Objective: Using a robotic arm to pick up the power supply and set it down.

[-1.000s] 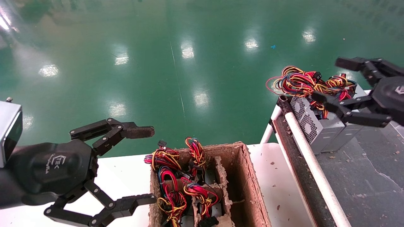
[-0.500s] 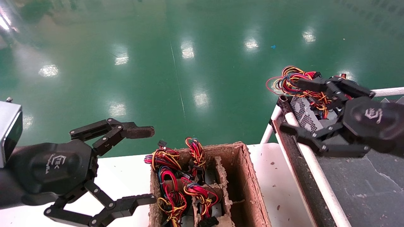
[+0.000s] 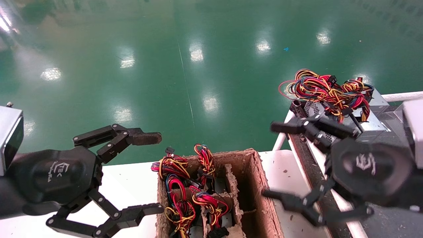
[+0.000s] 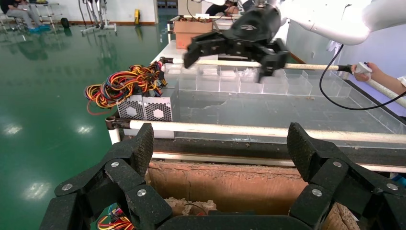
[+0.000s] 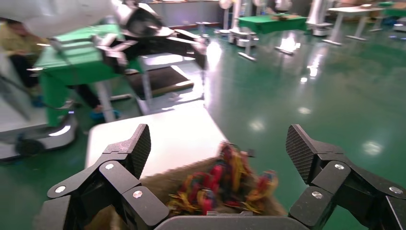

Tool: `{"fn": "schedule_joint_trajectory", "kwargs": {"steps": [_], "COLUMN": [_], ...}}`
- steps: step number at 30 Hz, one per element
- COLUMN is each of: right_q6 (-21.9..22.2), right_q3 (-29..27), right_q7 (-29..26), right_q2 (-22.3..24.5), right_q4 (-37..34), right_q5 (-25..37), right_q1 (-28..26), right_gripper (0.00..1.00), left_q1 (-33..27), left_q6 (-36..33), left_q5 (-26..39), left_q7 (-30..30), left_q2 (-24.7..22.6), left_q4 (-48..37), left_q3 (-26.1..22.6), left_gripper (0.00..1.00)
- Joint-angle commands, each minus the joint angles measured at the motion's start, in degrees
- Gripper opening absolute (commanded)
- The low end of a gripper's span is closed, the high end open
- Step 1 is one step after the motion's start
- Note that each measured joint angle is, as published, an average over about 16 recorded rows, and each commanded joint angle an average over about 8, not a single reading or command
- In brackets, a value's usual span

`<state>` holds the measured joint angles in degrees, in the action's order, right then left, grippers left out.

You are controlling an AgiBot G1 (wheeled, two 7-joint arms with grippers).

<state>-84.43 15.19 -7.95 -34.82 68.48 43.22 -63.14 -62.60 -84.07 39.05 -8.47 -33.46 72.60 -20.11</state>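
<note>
Two silver-grey power supplies (image 3: 375,122) with mesh faces lie side by side at the conveyor's far left end, also seen in the left wrist view (image 4: 143,108). Their red, yellow and black wires (image 3: 327,89) pile on top. My right gripper (image 3: 269,160), the all-black robotic arm, hangs open and empty between the conveyor rail and the cardboard box (image 3: 261,185). In the right wrist view it (image 5: 219,143) looks down on blurred wire bunches (image 5: 225,184) in that box. My left gripper (image 3: 155,172), with a brownish pad (image 3: 145,138), is parked open left of the box.
The cardboard box holds several more wire bundles (image 3: 185,195) in divided compartments and stands on a white table (image 3: 132,185). A white rail (image 4: 239,130) edges the dark conveyor belt (image 4: 268,108). Green floor lies beyond. A person's hand (image 4: 371,72) holds a small white object at the far side.
My right gripper, open throughout, swung away from the power supplies on the conveyor, leftward and nearer, to beside the cardboard box. The left arm stayed still.
</note>
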Motion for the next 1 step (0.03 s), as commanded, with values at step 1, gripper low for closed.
{"fn": "schedule_joint_trajectory", "kwargs": {"steps": [1], "right_q6": [-0.7], "right_q3": [0.4], "right_q7": [-1.5], "right_q2": [-0.1], "right_q4": [2.7], "right_q5": [-0.7], "right_q1": [0.8], "right_gripper": [1.0], "left_q1": [0.0], "left_q6": [0.0], "left_q5": [0.0], "left_q7": [0.0], "left_q2": [0.0], "left_q4": [0.0], "left_q3": [0.0], "left_gripper": [1.0]}}
